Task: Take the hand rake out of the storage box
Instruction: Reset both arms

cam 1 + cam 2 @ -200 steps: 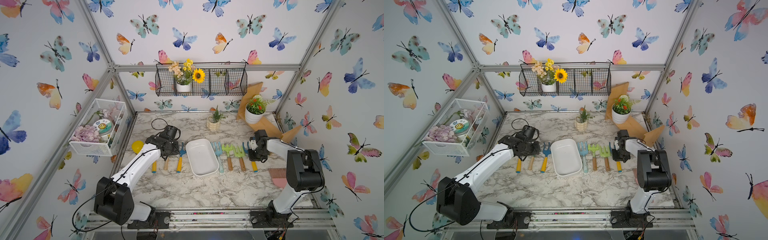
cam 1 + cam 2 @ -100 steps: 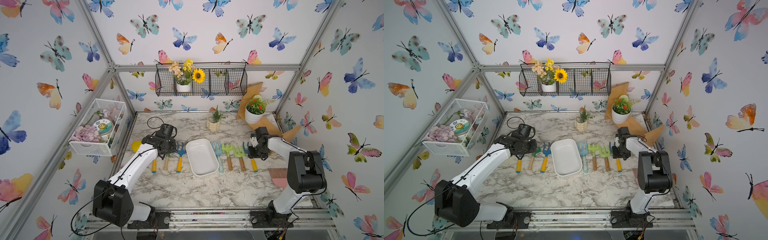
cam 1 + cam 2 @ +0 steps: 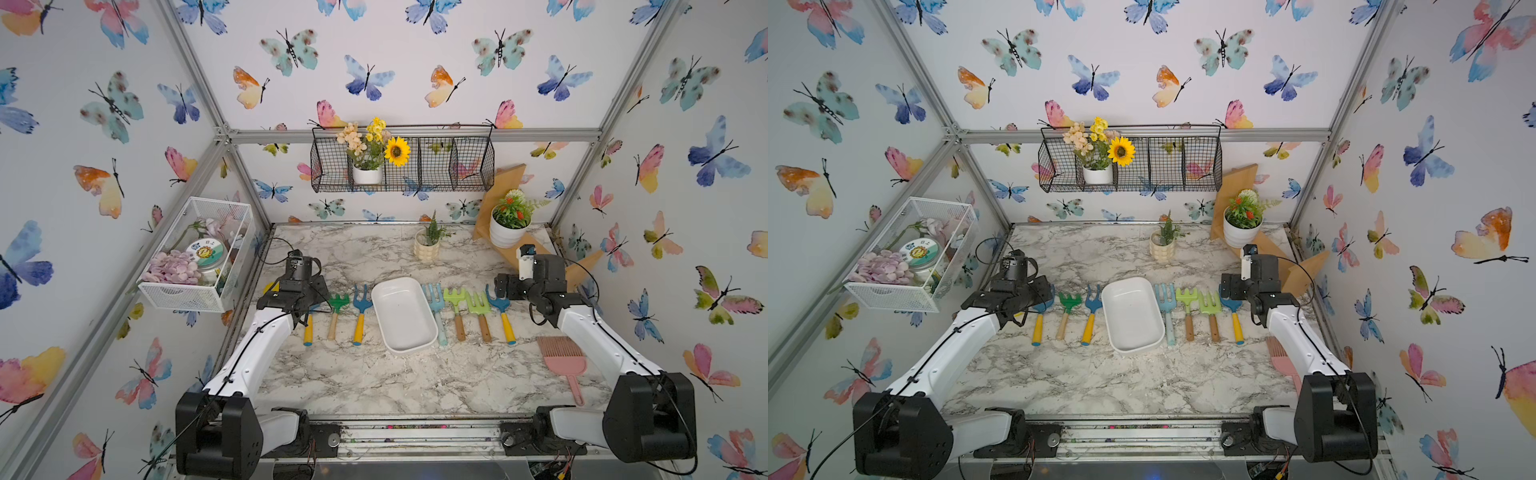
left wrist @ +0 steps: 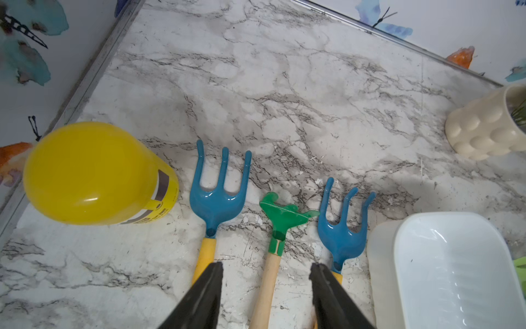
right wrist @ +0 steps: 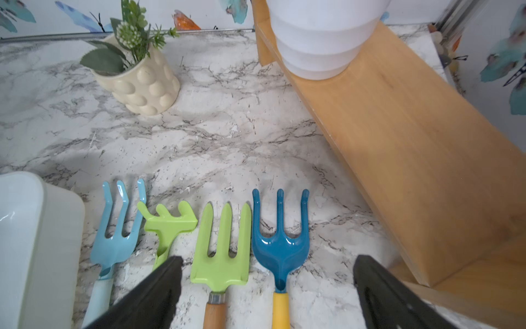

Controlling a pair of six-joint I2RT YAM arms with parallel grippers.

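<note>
Tines pointing away from the robot, the rightmost hand rake [image 3: 500, 307] lies lengthwise front-to-back on the worktop [image 3: 374, 382], outside the storage box [image 3: 405, 316], by the right end effector [image 5: 266, 260], whose jaws are wide apart; the left end effector [image 4: 265, 265] also gapes.

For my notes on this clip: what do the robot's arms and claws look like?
The left arm and right arm are white shells with black joints and black shoulder blocks; a thin black cable runs along each. The left claw and right claw have black tapering fingers.
</note>
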